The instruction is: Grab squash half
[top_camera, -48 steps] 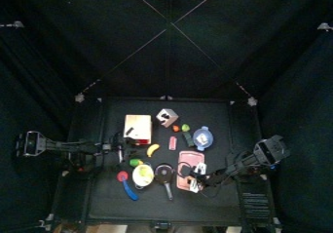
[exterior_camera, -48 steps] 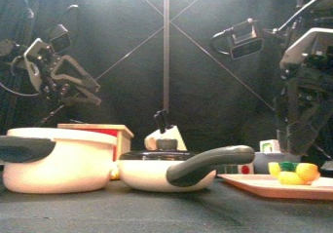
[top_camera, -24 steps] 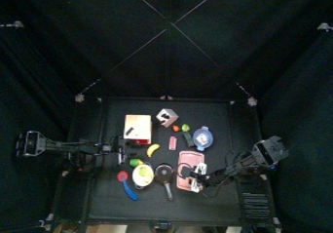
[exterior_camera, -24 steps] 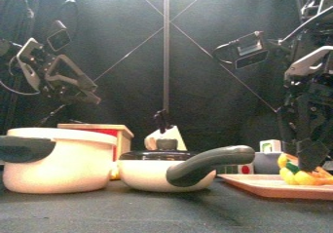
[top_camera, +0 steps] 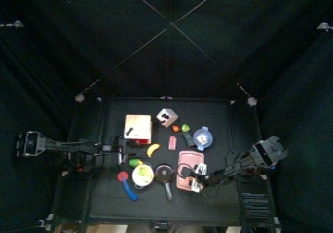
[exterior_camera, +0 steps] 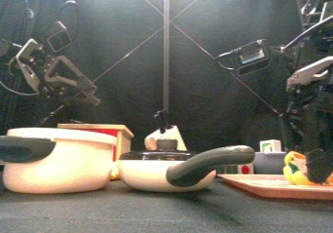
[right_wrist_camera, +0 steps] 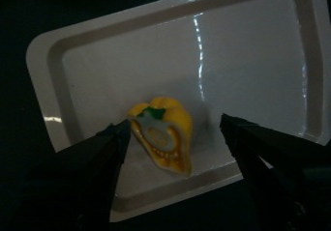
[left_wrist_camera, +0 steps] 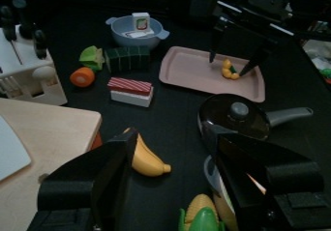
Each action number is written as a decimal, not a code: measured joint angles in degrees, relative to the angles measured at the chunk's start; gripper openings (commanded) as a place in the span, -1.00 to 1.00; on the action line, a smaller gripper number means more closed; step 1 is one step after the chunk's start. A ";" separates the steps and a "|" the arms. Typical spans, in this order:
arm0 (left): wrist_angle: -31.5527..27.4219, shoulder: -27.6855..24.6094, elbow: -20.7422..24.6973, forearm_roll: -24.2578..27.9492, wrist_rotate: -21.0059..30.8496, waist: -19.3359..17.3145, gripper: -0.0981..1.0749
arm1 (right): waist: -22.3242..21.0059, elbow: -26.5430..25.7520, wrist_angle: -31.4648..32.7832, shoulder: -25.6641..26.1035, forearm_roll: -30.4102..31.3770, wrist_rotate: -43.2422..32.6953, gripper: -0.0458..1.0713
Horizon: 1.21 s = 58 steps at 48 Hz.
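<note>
The squash half [right_wrist_camera: 165, 133] is off-centre between the open right hand [right_wrist_camera: 175, 138] jaws, on the tray [right_wrist_camera: 246, 51], long axis slanting, more along the fingers than across the gap.

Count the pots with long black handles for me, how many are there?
2. The big cream pot stands on the left in the front view; the lower lidded pot sits beside it, nearer the middle. The other views show no more, though something may hide behind them.
</note>
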State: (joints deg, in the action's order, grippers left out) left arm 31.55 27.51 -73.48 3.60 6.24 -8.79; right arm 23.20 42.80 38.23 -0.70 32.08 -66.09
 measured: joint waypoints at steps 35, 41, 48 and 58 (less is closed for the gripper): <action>0.00 -0.26 0.00 -0.35 0.00 0.00 0.73 | -0.26 -1.67 1.14 0.97 1.93 -0.09 0.38; 0.00 -0.35 0.09 -0.26 -0.09 0.00 0.73 | -0.26 -1.93 1.23 1.14 2.20 -0.09 0.38; 0.00 -0.26 0.00 -0.35 0.00 0.00 0.73 | -0.44 -1.93 1.23 1.23 2.37 -0.09 0.38; -0.53 -0.35 0.00 -0.35 0.18 0.09 0.73 | -1.32 -2.11 1.23 1.23 3.60 -0.09 0.38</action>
